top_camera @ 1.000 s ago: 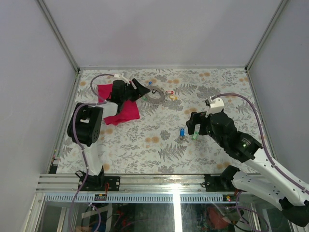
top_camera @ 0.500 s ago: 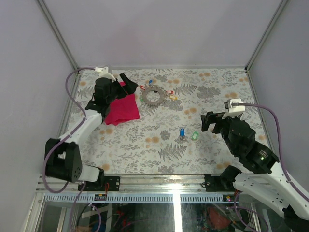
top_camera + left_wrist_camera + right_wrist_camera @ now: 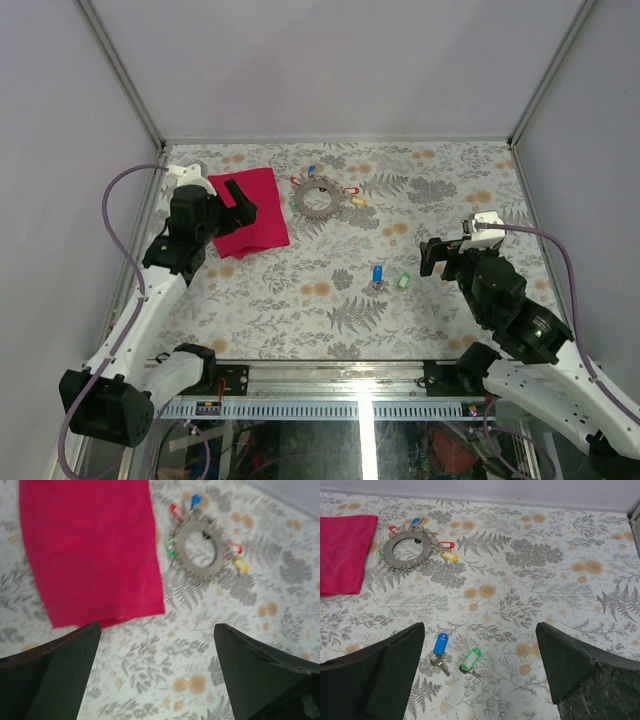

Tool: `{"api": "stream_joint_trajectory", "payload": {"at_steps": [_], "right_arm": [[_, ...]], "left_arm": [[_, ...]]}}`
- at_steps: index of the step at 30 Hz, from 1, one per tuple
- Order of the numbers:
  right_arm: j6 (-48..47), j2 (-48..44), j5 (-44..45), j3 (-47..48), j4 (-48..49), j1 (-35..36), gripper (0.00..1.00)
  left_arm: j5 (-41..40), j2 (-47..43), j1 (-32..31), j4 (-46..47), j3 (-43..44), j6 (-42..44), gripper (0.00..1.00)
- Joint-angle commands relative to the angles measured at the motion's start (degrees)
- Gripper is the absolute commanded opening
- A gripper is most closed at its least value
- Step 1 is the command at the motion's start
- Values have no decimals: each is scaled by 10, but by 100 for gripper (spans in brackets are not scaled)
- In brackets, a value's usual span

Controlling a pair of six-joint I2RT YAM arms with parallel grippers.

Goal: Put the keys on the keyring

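Observation:
The grey toothed keyring (image 3: 317,197) lies at the back of the table with several tagged keys round its edge: red, blue, green and yellow tags (image 3: 449,556). It also shows in the left wrist view (image 3: 201,551) and the right wrist view (image 3: 409,550). Two loose keys lie mid-table: a blue-tagged key (image 3: 377,275) (image 3: 439,647) and a green-tagged key (image 3: 404,281) (image 3: 471,661). My left gripper (image 3: 237,201) is open and empty, raised over the magenta cloth. My right gripper (image 3: 440,256) is open and empty, right of the two loose keys.
A magenta cloth square (image 3: 247,221) (image 3: 85,545) lies left of the keyring. The table has a floral cover (image 3: 330,310), grey walls on three sides and a metal rail along the near edge (image 3: 300,375).
My left arm has drawn back from the keyring to the left and toward the near side. My right arm has pulled back to the right, away from the blue and green keys.

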Motion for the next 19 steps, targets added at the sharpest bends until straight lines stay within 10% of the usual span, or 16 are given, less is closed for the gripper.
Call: {"api": "stream_joint_trajectory", "payload": {"at_steps": [1,19], "right_arm": [[22,-9,0,-11,10,2,99],[44,-48,-44,-49,24,2,99]], "left_arm": [[-41,5,4,-106,11,12,100],[-81,-146,4,-54,-70,41,100]]}}
